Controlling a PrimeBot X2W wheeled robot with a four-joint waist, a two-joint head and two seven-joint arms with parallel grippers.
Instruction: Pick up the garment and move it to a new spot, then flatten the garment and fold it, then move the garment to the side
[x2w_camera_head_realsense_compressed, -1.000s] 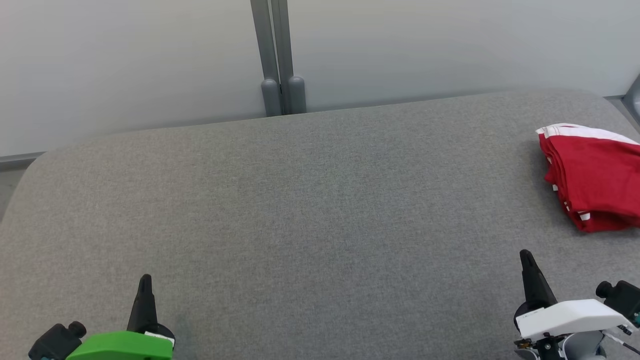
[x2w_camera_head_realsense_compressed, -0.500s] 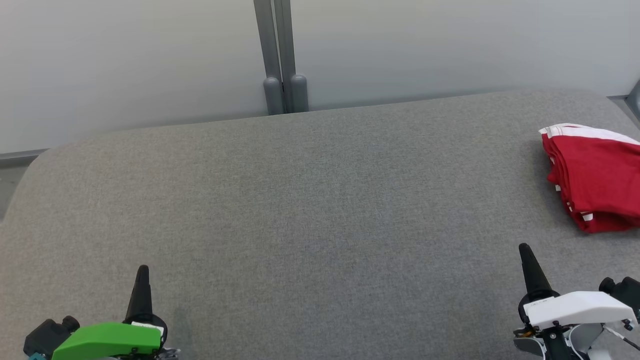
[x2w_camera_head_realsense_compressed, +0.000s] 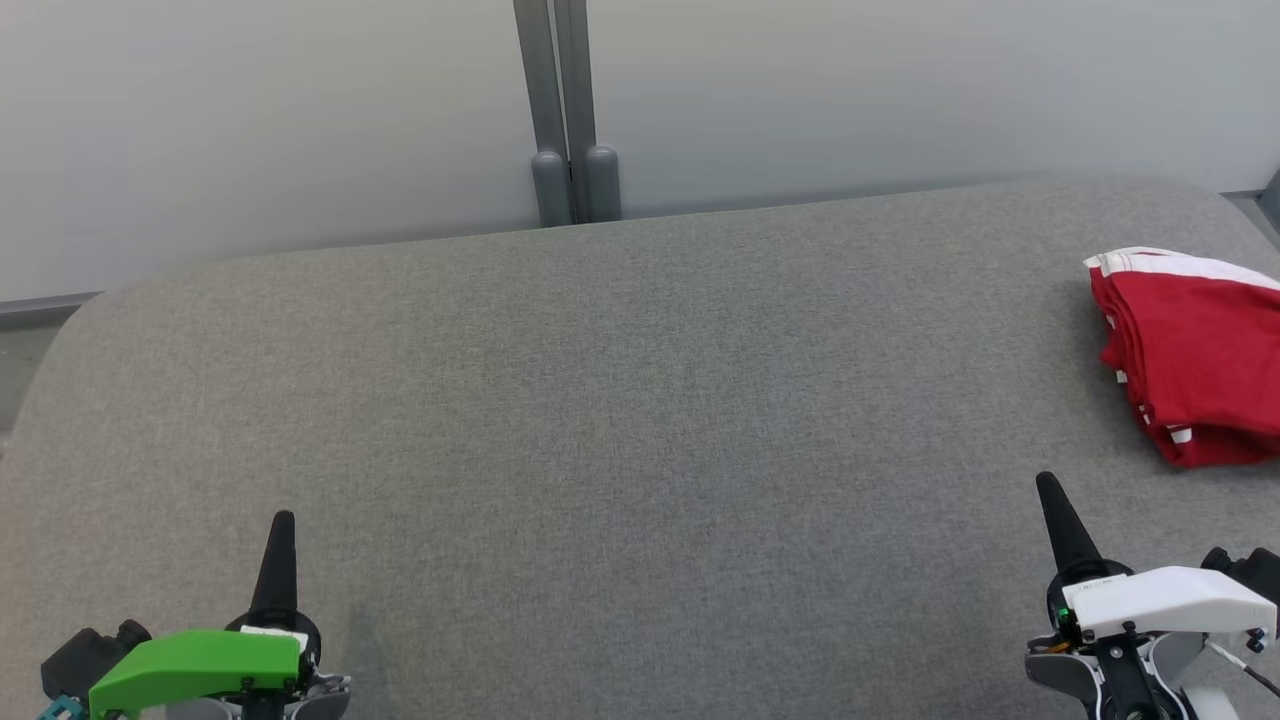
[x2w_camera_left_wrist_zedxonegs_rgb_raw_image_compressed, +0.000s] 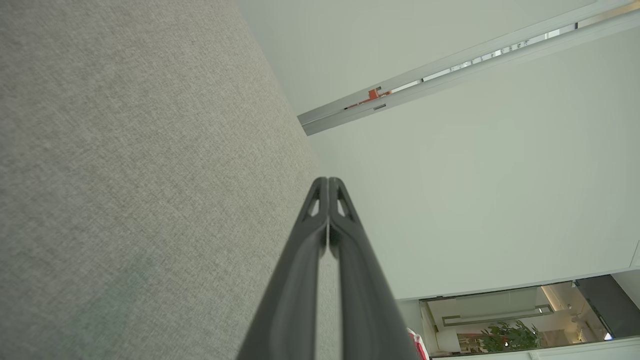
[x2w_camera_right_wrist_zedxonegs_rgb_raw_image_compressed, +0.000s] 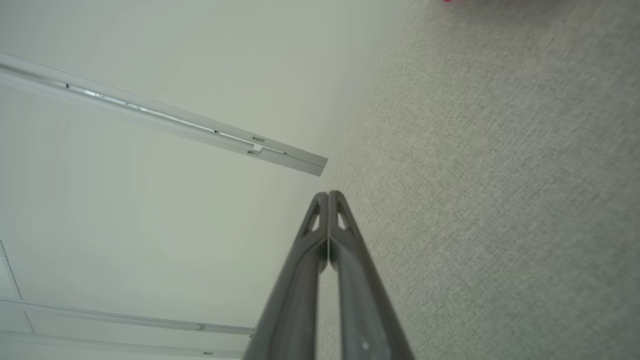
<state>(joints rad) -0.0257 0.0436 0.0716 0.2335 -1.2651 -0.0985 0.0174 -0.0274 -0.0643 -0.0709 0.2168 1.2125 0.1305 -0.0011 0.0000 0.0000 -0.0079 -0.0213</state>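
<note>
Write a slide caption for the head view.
Folded red garment at the right of the grey fabric surface; left gripper and right gripper shut and empty in the foreground.

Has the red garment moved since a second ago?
No. The red garment keeps its offset from the grey post; the whole head view shifted instead.

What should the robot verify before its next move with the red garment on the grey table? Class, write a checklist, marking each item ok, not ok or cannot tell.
1. The red garment is folded: ok, it lies in a layered stack.
2. It is set aside: ok, near the right end of the grey table.
3. It rests wholly on the table: cannot tell, the head view's edge cuts it off.
4. The left gripper is shut and empty: ok.
5. The right gripper is shut, empty and apart from the garment: ok.
</note>
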